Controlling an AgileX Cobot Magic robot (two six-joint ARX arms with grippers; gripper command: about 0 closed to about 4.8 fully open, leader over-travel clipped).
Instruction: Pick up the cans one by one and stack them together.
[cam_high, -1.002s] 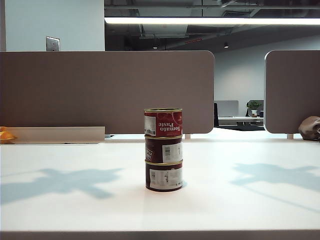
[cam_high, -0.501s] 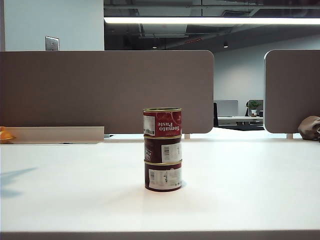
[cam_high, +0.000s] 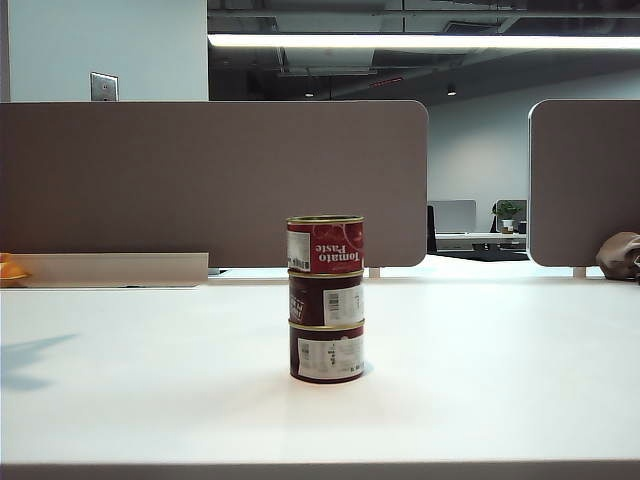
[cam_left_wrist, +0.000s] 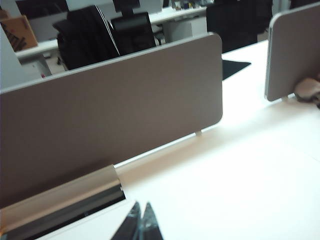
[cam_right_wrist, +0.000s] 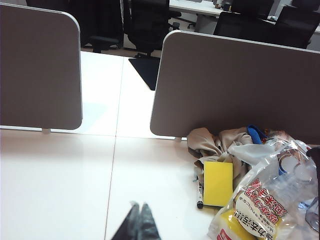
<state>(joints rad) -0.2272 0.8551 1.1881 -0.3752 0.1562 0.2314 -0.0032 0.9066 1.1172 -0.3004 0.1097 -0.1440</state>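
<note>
While the three cans (cam_high: 326, 299) stood stacked, red one topmost, the left gripper (cam_left_wrist: 139, 223) and right gripper (cam_right_wrist: 137, 222) hung closed, empty and well clear.

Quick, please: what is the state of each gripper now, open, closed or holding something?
Left gripper: closed, holding nothing, above the table.
Right gripper: closed, holding nothing, above the table.

White table (cam_high: 480, 400) backed by two brown divider panels (cam_high: 210, 180), gap between them at right. Office desks seen beyond the gap. Long ceiling light strip (cam_high: 420, 41) across top. Pale wall (cam_high: 110, 50) at upper left.
</note>
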